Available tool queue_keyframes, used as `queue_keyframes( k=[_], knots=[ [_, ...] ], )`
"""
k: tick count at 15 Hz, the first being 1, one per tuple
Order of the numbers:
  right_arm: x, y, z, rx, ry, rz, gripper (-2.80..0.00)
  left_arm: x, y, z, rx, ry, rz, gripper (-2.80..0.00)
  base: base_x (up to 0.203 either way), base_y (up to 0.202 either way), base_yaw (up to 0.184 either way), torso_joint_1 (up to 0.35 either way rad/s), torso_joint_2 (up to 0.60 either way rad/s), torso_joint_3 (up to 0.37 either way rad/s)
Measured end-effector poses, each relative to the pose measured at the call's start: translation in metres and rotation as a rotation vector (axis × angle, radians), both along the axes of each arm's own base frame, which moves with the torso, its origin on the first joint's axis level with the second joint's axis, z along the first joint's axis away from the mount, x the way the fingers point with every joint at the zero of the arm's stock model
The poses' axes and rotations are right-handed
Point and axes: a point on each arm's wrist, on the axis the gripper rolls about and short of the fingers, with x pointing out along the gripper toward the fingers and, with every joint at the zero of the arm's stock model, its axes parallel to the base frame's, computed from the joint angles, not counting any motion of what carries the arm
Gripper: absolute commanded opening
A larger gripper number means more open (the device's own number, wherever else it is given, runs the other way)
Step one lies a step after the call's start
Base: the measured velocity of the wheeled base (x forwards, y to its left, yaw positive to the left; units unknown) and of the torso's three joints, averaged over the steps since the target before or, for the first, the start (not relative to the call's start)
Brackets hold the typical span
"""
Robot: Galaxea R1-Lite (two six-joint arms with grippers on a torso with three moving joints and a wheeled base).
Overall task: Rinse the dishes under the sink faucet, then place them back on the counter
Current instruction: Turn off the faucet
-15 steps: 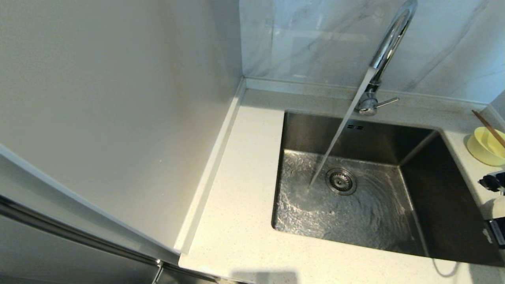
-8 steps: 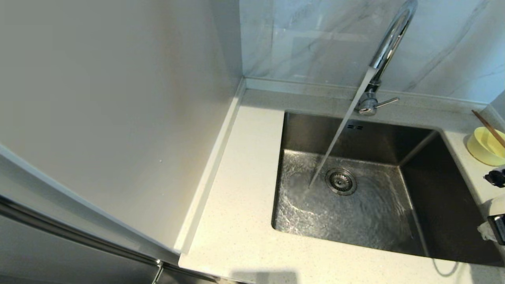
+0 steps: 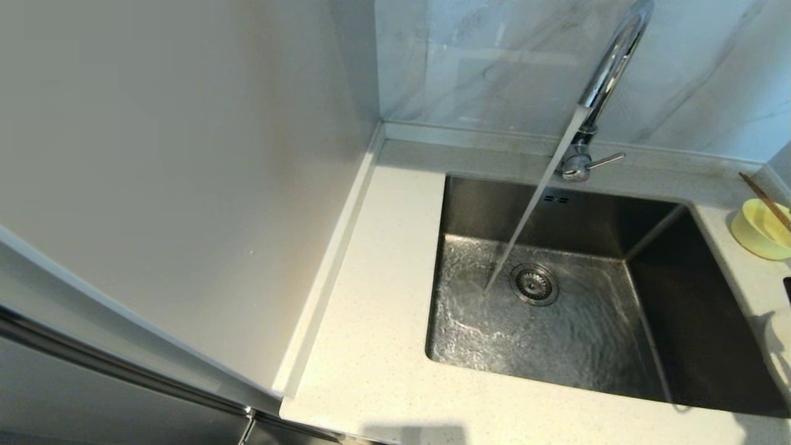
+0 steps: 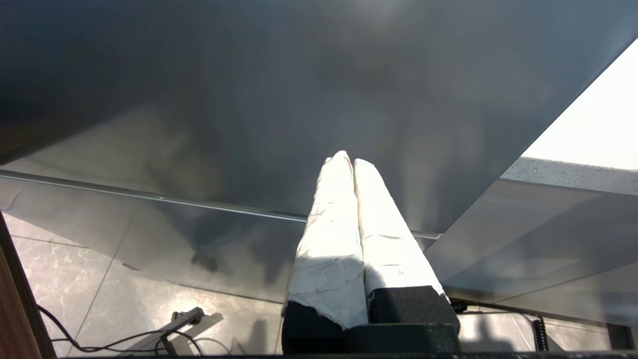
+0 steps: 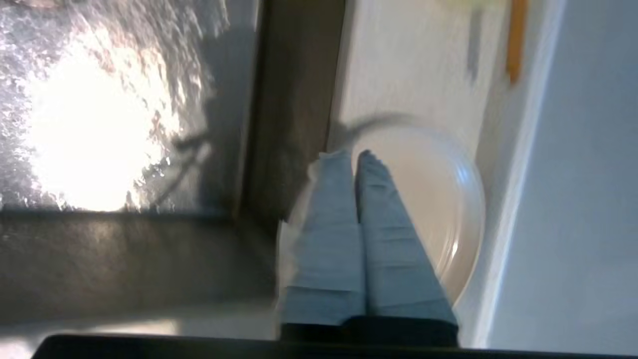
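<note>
Water runs from the chrome faucet [image 3: 609,68] into the steel sink [image 3: 680,309], hitting the floor beside the drain strainer [image 3: 534,283]. On the counter [image 3: 383,296] right of the sink sits the pale-yellow bowl [image 3: 757,232] with the brown chopsticks [image 3: 763,198] leaning in it. Nearer me, only a sliver of the off-white plate [image 3: 780,330] shows at the head view's right edge. In the right wrist view the plate [image 5: 438,199] lies flat on the counter, and my right gripper [image 5: 351,154] is shut just over it, nothing seen between its fingers. My left gripper [image 4: 349,158] is shut and parked low beside a grey cabinet panel.
A tall plain panel [image 3: 185,154] walls off the counter's left side, and the grey-veined marble wall [image 3: 494,62] stands behind the faucet. A low raised edge [image 5: 508,174] runs along the counter right beside the plate. The faucet's side lever [image 3: 605,161] points right.
My right gripper has slid right, almost out of the head view's edge. The plate stays on the counter. Water keeps running.
</note>
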Motion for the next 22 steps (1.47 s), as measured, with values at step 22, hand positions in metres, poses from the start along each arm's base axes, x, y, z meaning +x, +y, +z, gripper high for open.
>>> queue_keyframes(
  k=[22],
  knots=[
    [0.171, -0.034, 0.022, 1.654, -0.119, 0.275, -2.8, 0.0, 0.0, 0.0, 0.0, 0.0, 0.0, -2.8, 0.0, 0.0, 0.0, 0.0, 0.0, 0.0]
  ],
)
